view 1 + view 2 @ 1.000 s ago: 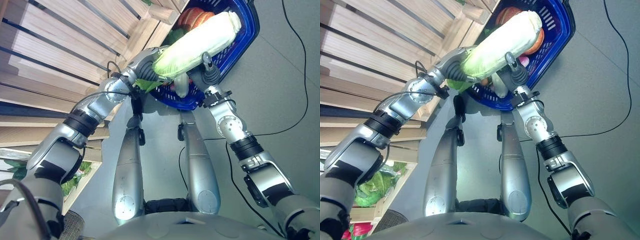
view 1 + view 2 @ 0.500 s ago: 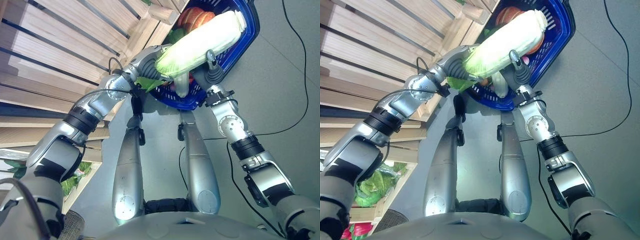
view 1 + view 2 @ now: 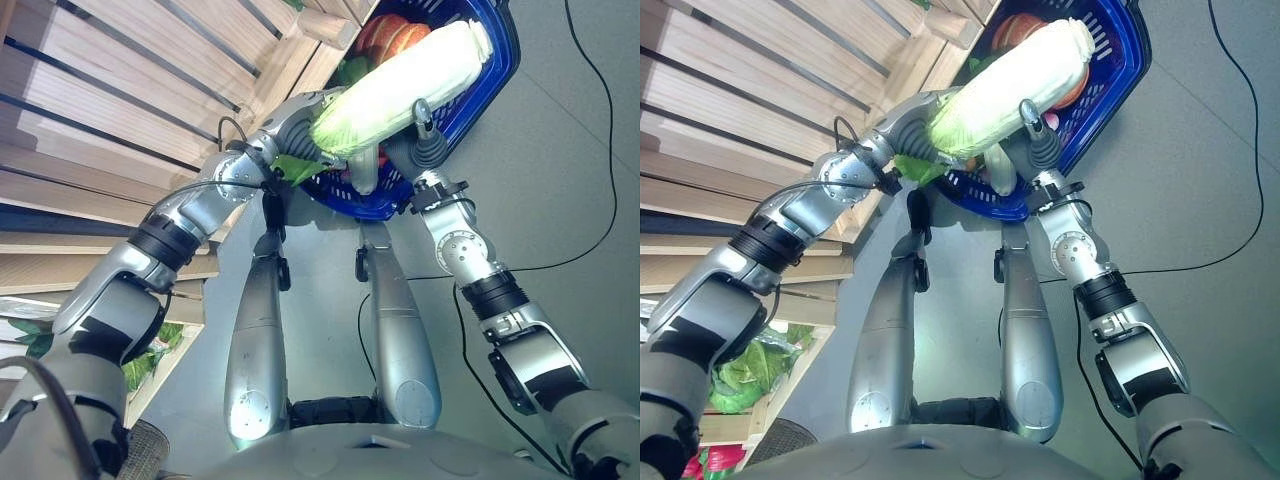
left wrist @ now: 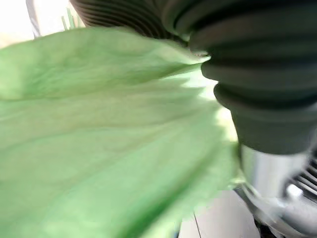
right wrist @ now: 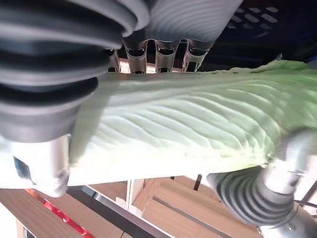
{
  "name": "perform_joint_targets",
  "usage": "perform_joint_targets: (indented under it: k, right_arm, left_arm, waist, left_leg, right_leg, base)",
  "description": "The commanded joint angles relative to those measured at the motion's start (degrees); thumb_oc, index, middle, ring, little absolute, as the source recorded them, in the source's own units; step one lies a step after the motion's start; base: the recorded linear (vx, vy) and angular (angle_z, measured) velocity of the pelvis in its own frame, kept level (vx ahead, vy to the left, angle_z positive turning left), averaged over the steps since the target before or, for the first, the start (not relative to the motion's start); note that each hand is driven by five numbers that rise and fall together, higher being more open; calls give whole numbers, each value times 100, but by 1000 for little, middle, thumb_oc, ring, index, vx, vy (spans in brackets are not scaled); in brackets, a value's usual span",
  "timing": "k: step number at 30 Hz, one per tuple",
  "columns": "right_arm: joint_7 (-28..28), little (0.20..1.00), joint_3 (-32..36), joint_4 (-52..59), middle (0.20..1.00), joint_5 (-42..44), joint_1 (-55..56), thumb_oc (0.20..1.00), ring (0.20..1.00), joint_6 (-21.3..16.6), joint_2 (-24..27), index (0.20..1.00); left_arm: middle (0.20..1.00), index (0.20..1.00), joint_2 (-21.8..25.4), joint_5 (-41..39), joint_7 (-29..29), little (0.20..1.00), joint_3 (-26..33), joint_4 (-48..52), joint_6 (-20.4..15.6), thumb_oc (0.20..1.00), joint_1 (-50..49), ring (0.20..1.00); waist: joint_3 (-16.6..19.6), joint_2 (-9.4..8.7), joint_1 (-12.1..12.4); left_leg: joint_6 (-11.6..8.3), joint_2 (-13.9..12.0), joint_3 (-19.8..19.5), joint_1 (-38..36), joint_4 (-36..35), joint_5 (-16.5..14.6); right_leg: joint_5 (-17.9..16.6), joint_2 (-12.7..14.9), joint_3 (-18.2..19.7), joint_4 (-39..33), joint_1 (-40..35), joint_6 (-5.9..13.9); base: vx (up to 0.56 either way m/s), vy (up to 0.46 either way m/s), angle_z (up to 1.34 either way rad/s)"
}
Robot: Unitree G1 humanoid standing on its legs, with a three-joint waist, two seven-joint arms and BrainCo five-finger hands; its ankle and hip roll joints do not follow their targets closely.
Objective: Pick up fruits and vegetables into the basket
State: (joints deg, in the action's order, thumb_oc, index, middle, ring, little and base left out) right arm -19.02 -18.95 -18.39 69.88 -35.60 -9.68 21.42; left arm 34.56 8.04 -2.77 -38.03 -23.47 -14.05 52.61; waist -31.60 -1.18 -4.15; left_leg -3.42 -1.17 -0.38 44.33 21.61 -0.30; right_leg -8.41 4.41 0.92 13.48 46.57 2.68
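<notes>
Beside wooden crates (image 3: 150, 90), my left hand (image 3: 290, 125) and right hand (image 3: 420, 135) gripped a long cabbage (image 3: 400, 85) above the part-filled blue basket (image 3: 480, 80), unreleased.

Cabbage (image 3: 400, 85): matt, ribbed leaves. Basket (image 3: 490, 75): glossy blue perforated plastic. Crates (image 3: 130, 90): pale, unfinished wooden slats. Floor (image 3: 560, 170): smooth, grey.

Produce section of a shop, or a mock-up of one. Pale wooden slatted crates (image 3: 120, 90) stacked in tiers along the robot's left, shelf-fashion. Leafy greens (image 3: 745, 375) lying in a lower crate. Blue plastic shopping basket (image 3: 480, 80) on the smooth grey floor (image 3: 560, 180), holding orange-red produce (image 3: 392, 35), a long pale-green cabbage (image 3: 405, 85) over it.
</notes>
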Motion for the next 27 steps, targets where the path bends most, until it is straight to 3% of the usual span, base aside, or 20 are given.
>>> perform_joint_targets:
  k: [1,15,22,27]
  right_arm:
    - [-483,200,110,719,200,265,-92,200,200,-217,-25,200]
    - [-373,200,222,785,200,111,15,200,200,-247,-191,200]
    - [-147,200,276,754,200,-210,63,200,200,-319,-254,200]
    - [-117,200,338,755,200,-260,77,200,200,-277,-287,200]
  left_arm:
    - [1000,1000,-11,198,-467,1000,115,356,-8,1000,-286,1000]
    - [1000,1000,-335,-199,-1288,1000,707,349,-299,1000,-730,1000]
    - [1000,1000,-660,-377,-2077,1000,1193,503,-1156,1000,-987,1000]
    - [1000,1000,-707,-113,-2602,1000,1401,576,-1431,1000,-1012,1000]
  waist:
    - [181,8,130]
    - [181,0,190]
    - [181,-32,216]
    - [181,-44,230]
  left_leg:
    - [-33,137,12,-195,-653,308]
    - [-10,172,-33,-189,-656,305]
    - [-4,189,-60,-178,-626,280]
    - [-4,200,-85,-196,-619,270]
  right_leg:
    - [583,-89,-494,469,-356,320]
    - [607,-112,-516,504,-338,299]
    - [631,-121,-516,528,-331,278]
    - [650,-138,-510,554,-341,262]
  base:
    - [0,0,0]
    - [0,0,0]
    - [0,0,0]
    - [0,0,0]
